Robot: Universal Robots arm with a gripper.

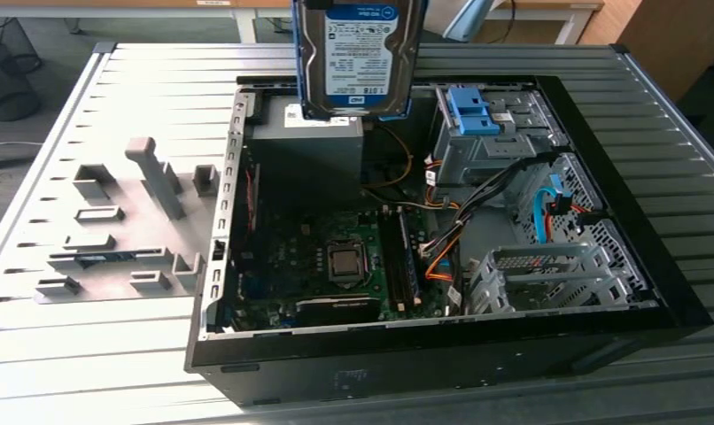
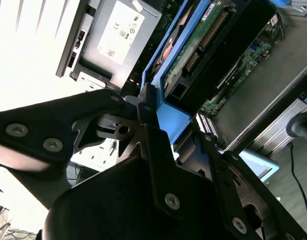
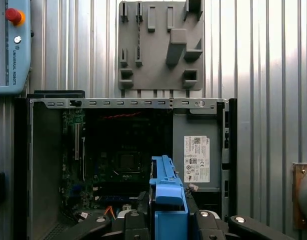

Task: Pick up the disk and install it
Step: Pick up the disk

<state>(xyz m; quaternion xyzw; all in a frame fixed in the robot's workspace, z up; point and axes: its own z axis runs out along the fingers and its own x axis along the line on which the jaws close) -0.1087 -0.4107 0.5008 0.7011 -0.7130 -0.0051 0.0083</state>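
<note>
The gripper (image 2: 147,111) is clamped on the disk (image 2: 193,47), its black fingers (image 2: 68,120) bearing on the blue rail at the disk's end. How the far finger seats on the rail is partly hidden in the second wrist view, so a full grip appears likely but is not confirmed. In the exterior view the disk (image 1: 357,53) hangs upright, label outward, above the rear of the open computer case (image 1: 676,301) and clear of it.

Risks: the hold is on one end only, so the disk could swing or slip. If it tilted on the way down, it could strike the case rim or the power supply (image 1: 304,155) directly beneath. The loose cables (image 1: 446,239) could snag a rail.

The case holds the power supply, the motherboard (image 1: 333,257), the cables, a bay with a blue latch (image 1: 473,111) and a metal drive cage (image 1: 547,274) (apparently empty). No disk is seated in it yet.
</note>
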